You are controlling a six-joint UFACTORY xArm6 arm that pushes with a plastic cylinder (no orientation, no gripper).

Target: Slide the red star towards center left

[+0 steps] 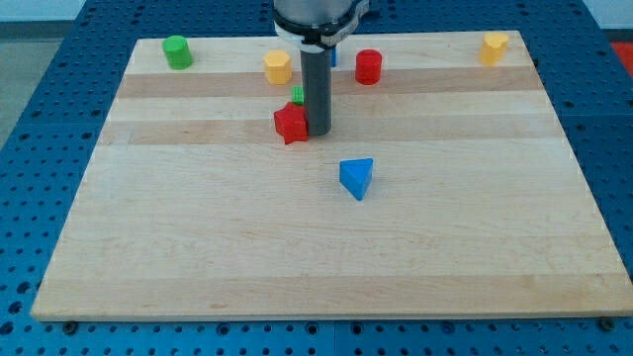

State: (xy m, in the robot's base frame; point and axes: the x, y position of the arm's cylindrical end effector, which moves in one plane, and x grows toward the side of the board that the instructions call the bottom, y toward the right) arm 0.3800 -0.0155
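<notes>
The red star (290, 125) lies on the wooden board (198, 218), a little above the middle and left of centre line. My tip (317, 132) stands right beside the star, touching its right side. The dark rod rises straight up from there and hides part of a small green block (298, 95) just above the star.
A green cylinder (178, 51) sits at the top left. A yellow block (278, 67) and a red cylinder (369, 66) sit near the top middle, with a blue block (335, 57) mostly hidden behind the rod. A yellow block (494, 46) is at the top right. A blue triangle (357, 178) lies below right of my tip.
</notes>
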